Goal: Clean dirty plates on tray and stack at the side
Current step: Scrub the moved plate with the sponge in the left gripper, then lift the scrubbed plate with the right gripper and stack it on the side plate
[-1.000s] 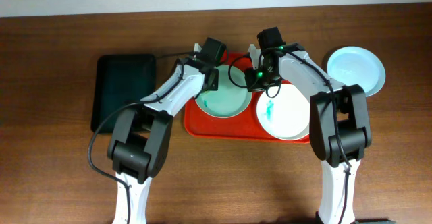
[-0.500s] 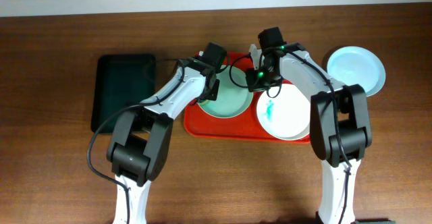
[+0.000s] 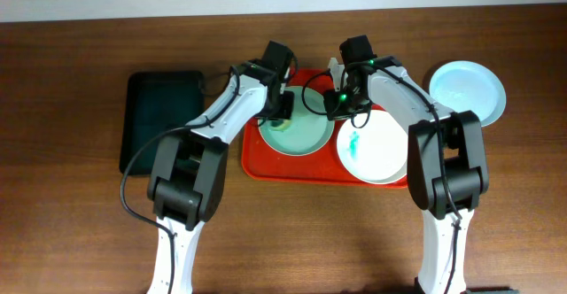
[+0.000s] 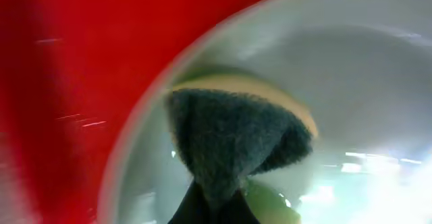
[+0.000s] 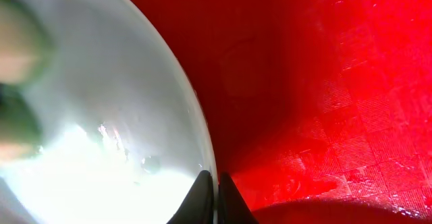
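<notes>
A pale mint plate (image 3: 306, 135) lies on the left half of the red tray (image 3: 266, 166). My left gripper (image 3: 282, 115) is shut on a sponge (image 4: 229, 143), dark green with a yellow edge, pressed onto this plate (image 4: 351, 69) near its left rim. My right gripper (image 3: 335, 110) is shut on the plate's right rim; in the right wrist view the gripper (image 5: 216, 187) has one finger on each side of the rim (image 5: 196, 116). A white plate (image 3: 376, 148) with a teal smear (image 3: 354, 142) lies on the tray's right half. Another mint-blue plate (image 3: 468, 90) sits off the tray at the right.
A smaller black tray (image 3: 164, 121) lies on the wooden table left of the red tray. Bare red tray floor (image 5: 324, 82) shows beside the held rim. Both arms reach in from the table's front edge.
My left gripper has shifted with the sponge across the left part of the mint plate. My right gripper has stayed on the rim. The plates have not moved.
</notes>
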Tool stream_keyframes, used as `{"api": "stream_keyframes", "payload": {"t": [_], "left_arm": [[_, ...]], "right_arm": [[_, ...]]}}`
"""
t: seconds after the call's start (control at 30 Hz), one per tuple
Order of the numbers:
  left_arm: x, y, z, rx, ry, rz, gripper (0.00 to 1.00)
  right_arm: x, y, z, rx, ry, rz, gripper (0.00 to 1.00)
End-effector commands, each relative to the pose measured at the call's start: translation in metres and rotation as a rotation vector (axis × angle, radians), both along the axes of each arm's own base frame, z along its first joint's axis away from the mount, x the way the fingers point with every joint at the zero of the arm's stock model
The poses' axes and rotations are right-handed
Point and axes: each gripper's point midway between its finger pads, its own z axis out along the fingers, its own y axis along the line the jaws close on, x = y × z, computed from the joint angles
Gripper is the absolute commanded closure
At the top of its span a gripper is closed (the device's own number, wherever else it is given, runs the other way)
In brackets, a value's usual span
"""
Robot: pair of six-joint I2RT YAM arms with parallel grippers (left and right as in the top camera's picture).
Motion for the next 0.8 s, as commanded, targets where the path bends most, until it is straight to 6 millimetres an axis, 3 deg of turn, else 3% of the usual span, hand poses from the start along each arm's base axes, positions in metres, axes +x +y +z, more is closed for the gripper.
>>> {"api": "stream_keyframes", "payload": {"t": [0.0, 0.1, 0.17, 0.23, 0.3, 0.4, 0.43, 0.5, 0.6, 0.67, 0.73, 0.77], "left_arm": [[0.018, 0.07, 0.013, 0.304, -0.106, 0.145, 1.0], [0.029, 0.079, 0.085, 0.306, -0.264, 0.202, 1.0], [0.02, 0.068, 0.141, 0.176, -0.324, 0.2, 1.0], [0.014, 0.081, 0.167, 0.132, -0.347, 0.281, 1.0], [0.009, 0.106, 0.168, 0.155, -0.315, 0.326, 1.0], [-0.011, 0.163, 0.152, 0.234, -0.179, 0.412, 1.0], [-0.014, 0.184, 0.15, 0.248, -0.152, 0.453, 1.0], [-0.017, 0.218, 0.147, 0.26, -0.126, 0.525, 1.0], [-0.02, 0.237, 0.144, 0.254, -0.108, 0.569, 1.0], [-0.02, 0.239, 0.143, 0.247, -0.104, 0.574, 1.0], [-0.02, 0.239, 0.143, 0.246, -0.104, 0.574, 1.0], [-0.02, 0.239, 0.142, 0.247, -0.103, 0.574, 1.0]], "right_arm": [[0.006, -0.008, 0.0, -0.034, -0.017, -0.003, 0.96], [0.018, -0.006, 0.028, -0.037, -0.086, 0.03, 0.96], [0.036, -0.021, 0.076, -0.152, -0.204, 0.009, 0.96], [0.042, -0.031, 0.109, -0.308, -0.297, 0.04, 0.96], [0.045, -0.035, 0.148, -0.504, -0.41, 0.048, 0.96], [0.04, -0.03, 0.241, -0.948, -0.667, -0.014, 0.96], [0.033, -0.017, 0.269, -1.098, -0.736, 0.017, 0.96], [0.013, 0.018, 0.307, -1.353, -0.8, 0.141, 0.96], [-0.007, 0.045, 0.327, -1.527, -0.79, 0.267, 0.96], [-0.017, 0.057, 0.339, -1.586, -0.797, 0.276, 0.96], [-0.002, 0.065, 0.325, -1.387, -0.887, 0.216, 0.96], [0.015, 0.07, 0.296, -1.154, -0.897, 0.232, 0.96]]}}
